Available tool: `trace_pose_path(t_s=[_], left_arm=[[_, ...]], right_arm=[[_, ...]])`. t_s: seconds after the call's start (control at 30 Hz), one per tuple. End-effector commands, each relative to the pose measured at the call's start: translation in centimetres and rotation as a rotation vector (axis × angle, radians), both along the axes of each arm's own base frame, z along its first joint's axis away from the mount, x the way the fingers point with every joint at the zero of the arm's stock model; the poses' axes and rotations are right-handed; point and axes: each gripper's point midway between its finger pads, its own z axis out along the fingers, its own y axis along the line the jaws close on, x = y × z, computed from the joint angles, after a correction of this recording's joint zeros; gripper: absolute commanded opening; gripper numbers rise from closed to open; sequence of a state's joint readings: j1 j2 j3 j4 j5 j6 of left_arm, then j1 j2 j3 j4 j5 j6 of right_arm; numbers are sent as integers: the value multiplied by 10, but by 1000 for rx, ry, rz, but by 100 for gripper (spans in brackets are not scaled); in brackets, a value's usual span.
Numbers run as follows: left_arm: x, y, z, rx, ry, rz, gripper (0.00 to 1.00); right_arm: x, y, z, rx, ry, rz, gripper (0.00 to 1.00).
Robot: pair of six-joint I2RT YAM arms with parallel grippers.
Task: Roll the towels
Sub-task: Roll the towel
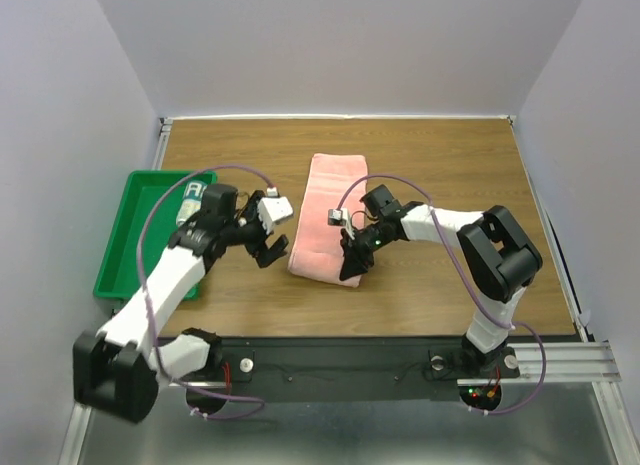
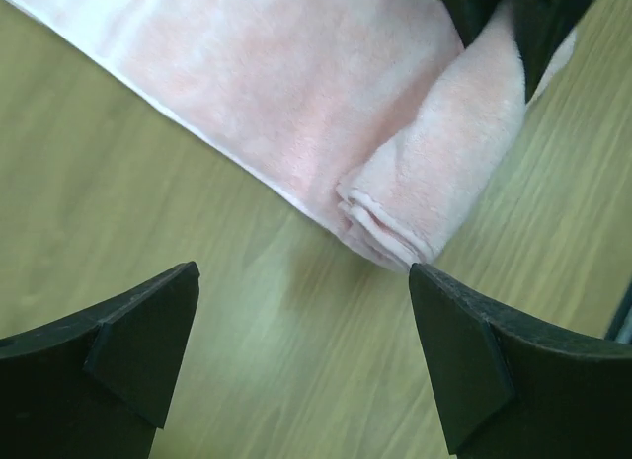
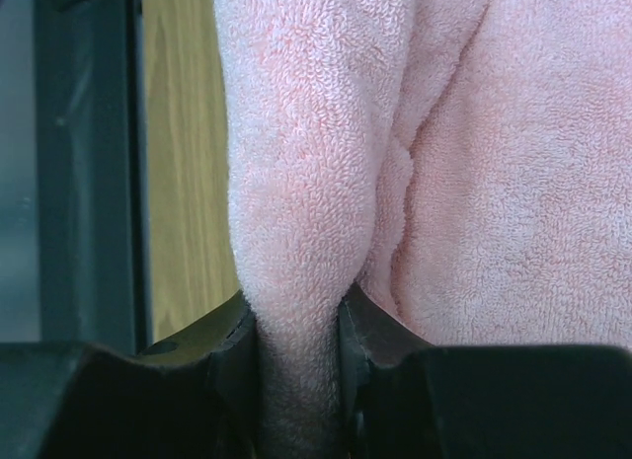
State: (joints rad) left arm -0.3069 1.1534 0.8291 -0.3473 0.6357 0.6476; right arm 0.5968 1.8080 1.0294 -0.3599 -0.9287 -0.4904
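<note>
- Pale object (image 1: pixel 190 200) in green tray (image 1: pixel 125 250), nine o'clock on the surface (image 1: pixel 450 175): partly behind left arm (image 1: pixel 165 280), too small to identify.
- Pink towel (image 2: pixel 296 94) cut off at twelve o'clock in left wrist view.

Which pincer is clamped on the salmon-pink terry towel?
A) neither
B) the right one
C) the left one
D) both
B: the right pincer squeezes a fold of the salmon-pink terry towel between its fingers, while the left pincer hangs open with its fingers apart, just short of the towel's rolled end.
</note>
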Motion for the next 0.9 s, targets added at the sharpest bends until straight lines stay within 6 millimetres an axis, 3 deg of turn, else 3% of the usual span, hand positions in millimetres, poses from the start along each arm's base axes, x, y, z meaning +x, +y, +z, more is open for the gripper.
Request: trace_pose_path(t_s=[0.0, 0.17, 0.23, 0.37, 0.6, 0.67, 0.87], left_arm=[[-9, -1, 19, 82, -308, -79, 99], [-45, -24, -2, 188, -493, -231, 99], [-47, -28, -7, 230, -544, -248, 99], [-64, -59, -24, 267, -565, -384, 99], [-71, -84, -51, 331, -682, -496, 99], [-76, -79, -73, 378, -686, -533, 99], [-62, -58, -117, 557, -714, -470, 99]], right_arm=[[-18, -10, -14, -65, 201, -12, 1], [-20, -12, -33, -110, 318, 12, 2], [-17, -10, -36, -125, 328, 20, 2], [-19, -14, -45, -161, 391, 30, 5], [-18, -19, -57, -208, 457, 71, 5], [-22, -23, -59, -215, 509, 90, 5], [-26, -30, -62, -242, 543, 146, 5]])
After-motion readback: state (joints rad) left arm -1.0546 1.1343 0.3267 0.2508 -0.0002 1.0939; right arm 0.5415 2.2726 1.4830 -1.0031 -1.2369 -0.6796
